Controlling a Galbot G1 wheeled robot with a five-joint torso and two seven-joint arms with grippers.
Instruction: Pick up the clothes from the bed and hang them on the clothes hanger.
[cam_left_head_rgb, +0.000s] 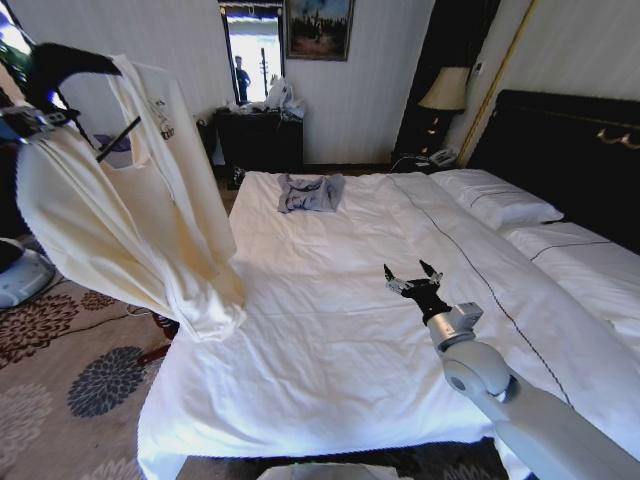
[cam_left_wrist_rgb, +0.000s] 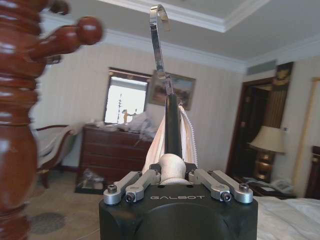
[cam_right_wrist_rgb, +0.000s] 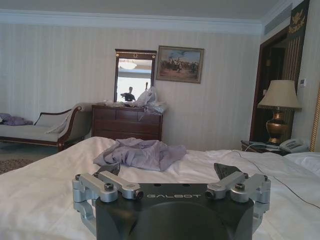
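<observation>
Progress, judged from present layout: shirt (cam_left_head_rgb: 120, 230) off the bed (cam_left_head_rgb: 330, 340) and already draped over the black hanger (cam_left_head_rgb: 60, 65), raised at the robot's left, beside the mattress edge. Remaining: hooking the hanger onto the dark red wooden stand (cam_left_wrist_rgb: 20, 125). Not yet done; silver hook (cam_left_wrist_rgb: 159, 40) free in the air, close beside the stand's knobbed pegs but apart from them.

Left gripper (cam_left_wrist_rgb: 172, 172): clenched on one shoulder arm of the hanger, short of the hook, cream fabric bunched between the fingers and hanging beyond. Hanger upright in the grip, hook pointing up.

Right gripper (cam_left_head_rgb: 415, 278): released, fingers spread, holding nothing, hovering low over the middle of the duvet. Well apart from the shirt.

Small grey-blue garment (cam_left_head_rgb: 310, 192): lying crumpled on the bed toward the far end, ahead of the right gripper, untouched. Not part of the hanging job.

Position of shirt relative to tool: directly in and below the left gripper, sleeves and body hanging down clear of the mattress, lower hem near the bed's near-left edge.
</observation>
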